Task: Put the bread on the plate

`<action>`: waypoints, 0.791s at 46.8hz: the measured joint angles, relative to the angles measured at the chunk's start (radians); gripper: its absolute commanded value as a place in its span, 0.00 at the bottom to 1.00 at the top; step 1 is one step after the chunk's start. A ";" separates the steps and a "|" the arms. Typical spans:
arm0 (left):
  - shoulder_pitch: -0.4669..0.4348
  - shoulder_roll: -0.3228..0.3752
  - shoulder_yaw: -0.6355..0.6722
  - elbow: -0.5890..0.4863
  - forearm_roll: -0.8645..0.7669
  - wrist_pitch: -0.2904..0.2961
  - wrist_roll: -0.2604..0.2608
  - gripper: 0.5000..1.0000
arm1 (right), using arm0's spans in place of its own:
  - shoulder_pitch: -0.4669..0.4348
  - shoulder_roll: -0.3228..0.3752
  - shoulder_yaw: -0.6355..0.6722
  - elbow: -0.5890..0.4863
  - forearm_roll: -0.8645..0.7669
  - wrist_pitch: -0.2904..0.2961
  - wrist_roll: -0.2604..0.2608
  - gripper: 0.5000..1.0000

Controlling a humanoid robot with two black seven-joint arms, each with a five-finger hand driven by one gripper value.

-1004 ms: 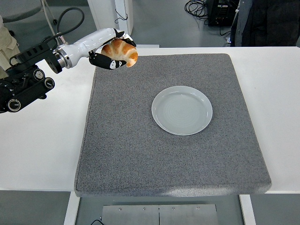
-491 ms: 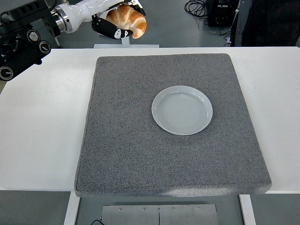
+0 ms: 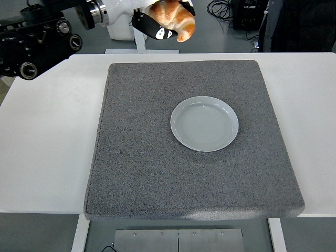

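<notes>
A golden-brown croissant (image 3: 177, 17) is held high in the air at the picture's top, above the mat's far edge. My left hand (image 3: 164, 21), white with black fingers, is shut on it, and the black left arm comes in from the upper left. The pale grey-blue round plate (image 3: 204, 123) lies empty on the grey mat (image 3: 142, 157), right of the mat's middle and well below and to the right of the croissant. The right arm does not show.
The grey mat covers most of the white table (image 3: 47, 136). Beyond the table's far edge stand a white post (image 3: 137, 31) and, at the top right, some dark cloth (image 3: 299, 23) with cables on the floor nearby.
My left hand has carried the croissant further up and to the right. The plate has not moved.
</notes>
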 measured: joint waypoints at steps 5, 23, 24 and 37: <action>-0.004 -0.050 0.017 0.014 0.009 0.000 0.002 0.00 | 0.000 0.000 0.000 0.000 0.000 0.000 0.000 1.00; -0.030 -0.219 0.093 0.070 0.008 0.006 0.000 0.00 | 0.000 0.000 0.000 0.000 0.000 0.000 0.000 1.00; -0.029 -0.228 0.093 0.074 0.009 0.006 0.000 0.00 | 0.000 0.000 0.000 0.000 0.000 0.000 0.000 1.00; -0.010 -0.318 0.149 0.119 0.008 0.014 -0.003 0.00 | 0.000 0.000 0.000 0.000 0.000 -0.001 0.000 1.00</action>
